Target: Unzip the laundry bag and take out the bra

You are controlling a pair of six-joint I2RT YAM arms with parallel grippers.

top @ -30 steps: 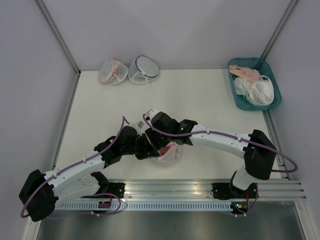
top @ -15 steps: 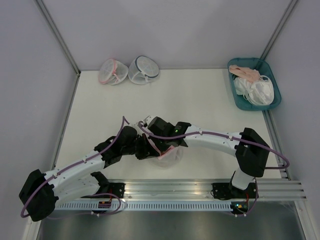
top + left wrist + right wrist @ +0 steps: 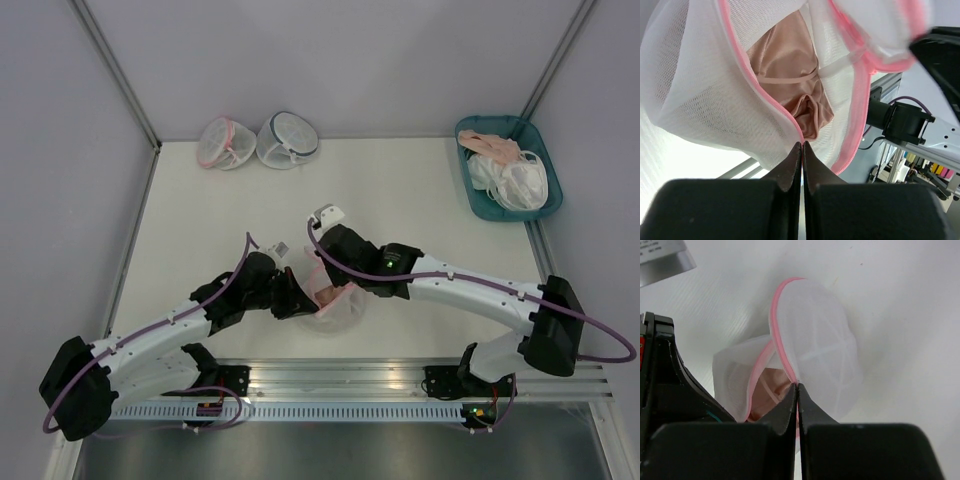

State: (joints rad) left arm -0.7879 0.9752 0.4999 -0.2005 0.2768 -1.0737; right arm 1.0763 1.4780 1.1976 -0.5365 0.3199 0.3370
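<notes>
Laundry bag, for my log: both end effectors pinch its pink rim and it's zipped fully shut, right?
No, it is unzipped: the left wrist view shows the laundry bag gaping, bra exposed. The left end effector and right end effector do pinch its rim.

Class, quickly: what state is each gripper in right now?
Left gripper: shut on the laundry bag at its pink rim.
Right gripper: shut on the laundry bag's pink rim too.
</notes>
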